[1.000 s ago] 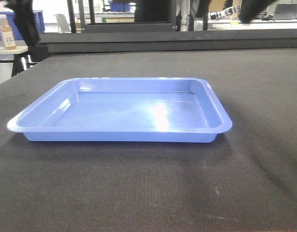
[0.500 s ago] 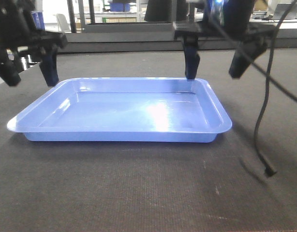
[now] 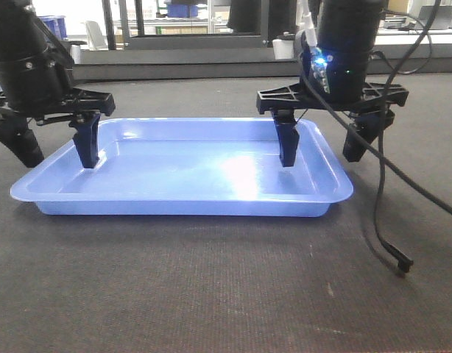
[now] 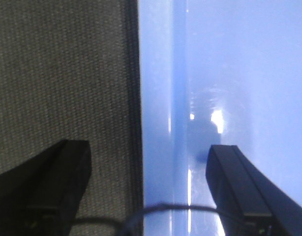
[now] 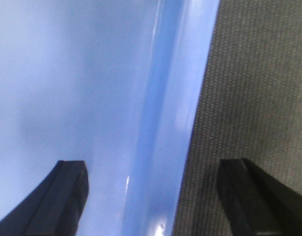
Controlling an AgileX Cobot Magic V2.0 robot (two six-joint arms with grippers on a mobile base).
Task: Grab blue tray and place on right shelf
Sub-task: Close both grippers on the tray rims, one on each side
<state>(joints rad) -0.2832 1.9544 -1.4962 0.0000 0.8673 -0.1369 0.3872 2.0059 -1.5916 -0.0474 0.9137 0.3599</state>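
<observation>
One wide dark tabletop (image 3: 211, 294), rough like woven cloth, filling most of the front view. In the middle of it, lying flat, the blue tray (image 3: 196, 173): shallow, glossy, with rounded corners and a flared rim, bright glare on its floor. At the left end of the tray, the left gripper (image 3: 58, 158), spread wide across the rim, with the inner finger (image 3: 85, 147) lowered inside the tray close to the left wall and the outer finger outside, over the tabletop. At the right end, the right gripper (image 3: 320, 156), spread in the same way, with one finger (image 3: 288, 143) down inside the tray and the other beyond the right rim. In both wrist views, the rim running between the two dark fingers, with a clear gap on each side and no pinch on it. Not possible to tell whether the inner fingertips touch the tray floor. From the right arm, a thin black cable (image 3: 384, 213) hanging down, its end on the tabletop to the right of the tray. On the right wrist, a small blue light (image 3: 318, 60).
</observation>
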